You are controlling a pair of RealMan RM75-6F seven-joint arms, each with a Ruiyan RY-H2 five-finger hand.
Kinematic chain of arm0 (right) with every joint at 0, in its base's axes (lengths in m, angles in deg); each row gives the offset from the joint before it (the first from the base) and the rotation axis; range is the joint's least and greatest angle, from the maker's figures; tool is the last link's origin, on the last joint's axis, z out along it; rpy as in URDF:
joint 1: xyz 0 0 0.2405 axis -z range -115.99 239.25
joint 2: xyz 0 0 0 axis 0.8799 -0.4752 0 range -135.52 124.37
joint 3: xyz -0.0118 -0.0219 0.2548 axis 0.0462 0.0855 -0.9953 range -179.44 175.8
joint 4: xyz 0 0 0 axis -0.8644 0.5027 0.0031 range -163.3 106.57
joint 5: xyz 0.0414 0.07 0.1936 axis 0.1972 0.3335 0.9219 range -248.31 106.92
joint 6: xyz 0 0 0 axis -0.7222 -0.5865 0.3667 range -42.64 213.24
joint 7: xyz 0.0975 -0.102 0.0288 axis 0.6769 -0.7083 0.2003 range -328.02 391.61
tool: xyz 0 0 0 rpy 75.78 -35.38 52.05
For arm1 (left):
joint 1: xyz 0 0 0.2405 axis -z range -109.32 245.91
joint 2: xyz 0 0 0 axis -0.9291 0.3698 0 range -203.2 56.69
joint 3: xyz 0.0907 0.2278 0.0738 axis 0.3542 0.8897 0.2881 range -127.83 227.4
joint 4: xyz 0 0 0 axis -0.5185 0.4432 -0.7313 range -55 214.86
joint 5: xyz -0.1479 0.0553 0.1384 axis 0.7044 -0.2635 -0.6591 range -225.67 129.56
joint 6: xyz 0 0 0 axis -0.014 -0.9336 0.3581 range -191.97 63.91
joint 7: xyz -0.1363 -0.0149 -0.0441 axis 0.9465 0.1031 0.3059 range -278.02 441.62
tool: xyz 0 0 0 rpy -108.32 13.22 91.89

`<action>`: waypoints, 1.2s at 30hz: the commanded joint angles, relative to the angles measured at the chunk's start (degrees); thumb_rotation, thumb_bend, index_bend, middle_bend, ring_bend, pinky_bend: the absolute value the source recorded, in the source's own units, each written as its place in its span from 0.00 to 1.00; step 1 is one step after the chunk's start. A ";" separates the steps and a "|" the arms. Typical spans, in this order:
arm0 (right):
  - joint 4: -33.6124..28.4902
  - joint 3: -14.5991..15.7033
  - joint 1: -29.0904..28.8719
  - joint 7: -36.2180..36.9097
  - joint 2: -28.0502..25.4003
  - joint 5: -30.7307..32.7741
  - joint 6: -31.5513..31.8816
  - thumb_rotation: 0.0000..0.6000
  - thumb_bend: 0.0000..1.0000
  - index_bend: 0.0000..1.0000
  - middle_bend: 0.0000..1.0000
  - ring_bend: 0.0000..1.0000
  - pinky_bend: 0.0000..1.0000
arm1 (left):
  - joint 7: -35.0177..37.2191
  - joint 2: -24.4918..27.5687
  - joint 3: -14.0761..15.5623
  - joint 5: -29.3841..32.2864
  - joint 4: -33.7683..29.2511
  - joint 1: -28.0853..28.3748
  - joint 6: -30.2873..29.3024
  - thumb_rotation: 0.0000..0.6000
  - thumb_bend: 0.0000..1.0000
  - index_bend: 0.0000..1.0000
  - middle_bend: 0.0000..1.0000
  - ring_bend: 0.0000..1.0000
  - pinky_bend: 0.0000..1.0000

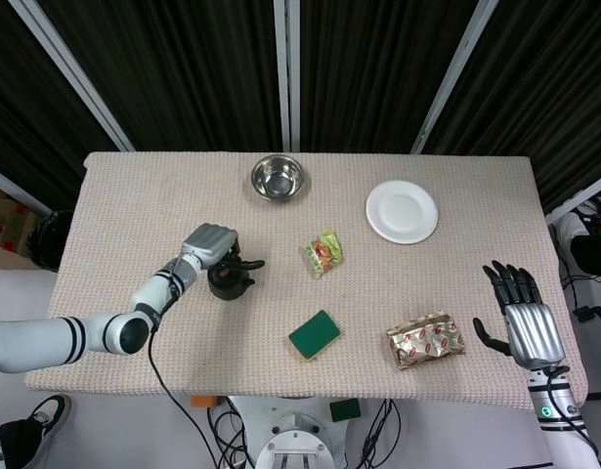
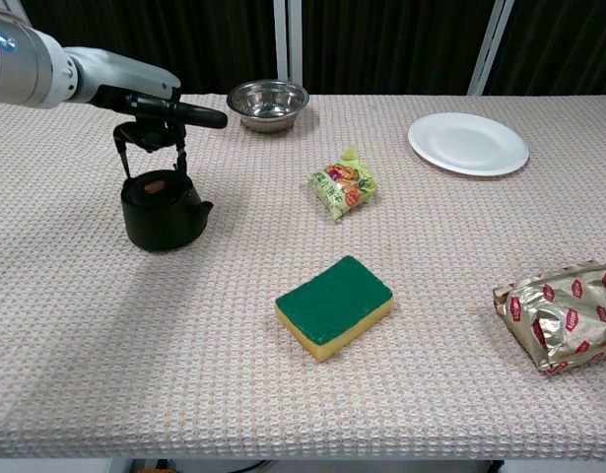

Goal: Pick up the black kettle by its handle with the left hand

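Observation:
The black kettle stands at the left of the table, with an orange knob on its lid and its thin wire handle upright. My left hand is right above it, fingers curled round the top of the handle and holding it. From the head view the left hand covers part of the kettle. Whether the kettle's base touches the cloth I cannot tell. My right hand hangs off the table's right front corner, fingers spread and holding nothing.
A steel bowl sits behind the kettle, and a white plate lies at the back right. A green snack packet lies mid-table, a green sponge nearer the front and a foil bag at the right.

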 commanded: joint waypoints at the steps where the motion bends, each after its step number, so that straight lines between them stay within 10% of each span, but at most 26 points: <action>1: 0.11 -0.02 -0.04 -0.01 0.08 0.04 -0.04 0.91 0.36 0.00 0.00 0.00 0.00 | 0.04 -0.01 -0.04 -0.16 -0.15 -0.15 -0.71 0.18 0.00 0.95 1.00 0.90 0.34; 23: 0.82 0.01 -0.42 -0.25 0.70 0.11 -0.43 0.91 0.36 0.00 0.00 0.00 0.00 | 4.68 0.28 -4.27 -10.57 -1.14 -6.60 -9.98 0.09 0.00 1.00 1.00 0.95 0.28; 36: 1.04 0.06 -0.67 0.11 0.77 0.30 -0.92 0.91 0.36 0.00 0.00 0.00 0.00 | 5.69 -7.23 -7.10 -22.02 4.73 -13.56 -25.08 0.02 0.01 1.00 1.00 1.00 0.41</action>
